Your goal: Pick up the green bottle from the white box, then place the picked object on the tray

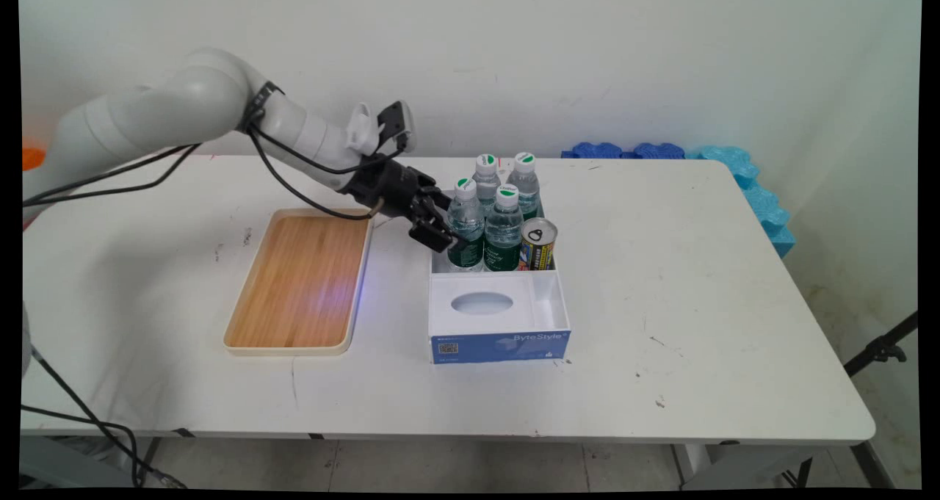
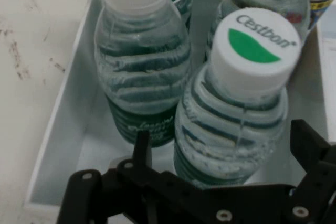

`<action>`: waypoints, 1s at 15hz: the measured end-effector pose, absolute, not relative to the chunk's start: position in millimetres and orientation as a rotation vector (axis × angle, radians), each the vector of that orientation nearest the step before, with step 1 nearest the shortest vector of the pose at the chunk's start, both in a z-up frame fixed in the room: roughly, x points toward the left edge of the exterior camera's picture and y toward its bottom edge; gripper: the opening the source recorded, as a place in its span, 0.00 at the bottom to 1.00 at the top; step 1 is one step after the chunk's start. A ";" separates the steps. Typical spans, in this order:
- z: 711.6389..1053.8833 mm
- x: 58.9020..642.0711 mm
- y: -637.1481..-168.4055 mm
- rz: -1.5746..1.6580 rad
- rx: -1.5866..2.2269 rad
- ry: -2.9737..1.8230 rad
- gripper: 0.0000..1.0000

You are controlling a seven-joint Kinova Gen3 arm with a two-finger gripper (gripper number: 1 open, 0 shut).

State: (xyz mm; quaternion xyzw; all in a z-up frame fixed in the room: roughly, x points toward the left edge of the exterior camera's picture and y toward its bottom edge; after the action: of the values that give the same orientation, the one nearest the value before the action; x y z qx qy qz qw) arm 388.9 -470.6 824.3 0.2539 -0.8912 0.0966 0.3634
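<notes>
1. White rectangular surface [image 1: 661,280]: carries everything listed; wall behind it.
2. Wooden tray with cream rim [image 1: 297,283]: left of centre, nothing on it.
3. Blue-and-white cardboard box with open top [image 1: 499,342]: right of the tray; far compartment holds the drinks, near part has a white insert with an oval cut-out.
4. Four clear plastic water bottles with white-and-green caps [image 1: 504,228]: upright, packed close together.
5. Small printed metal can [image 1: 538,244]: upright at the bottles' right, touching the near-right bottle.
6. Black two-finger hand [image 2: 220,150]: spread wide, gripping nothing, its fingers [image 2: 310,145] straddling the near-left bottle [image 2: 236,124].

Handling judgement: the neighbours leave little room, so centre the bottle, close on the body below the cap, and lift straight up.
</notes>
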 end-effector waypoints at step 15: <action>846.4 398.8 -473.8 0.251 0.681 -2.193 0.00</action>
State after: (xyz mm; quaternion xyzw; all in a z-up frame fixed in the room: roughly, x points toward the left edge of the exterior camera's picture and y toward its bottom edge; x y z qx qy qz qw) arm 398.8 -473.8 846.4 0.2697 -0.8684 0.0995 0.4041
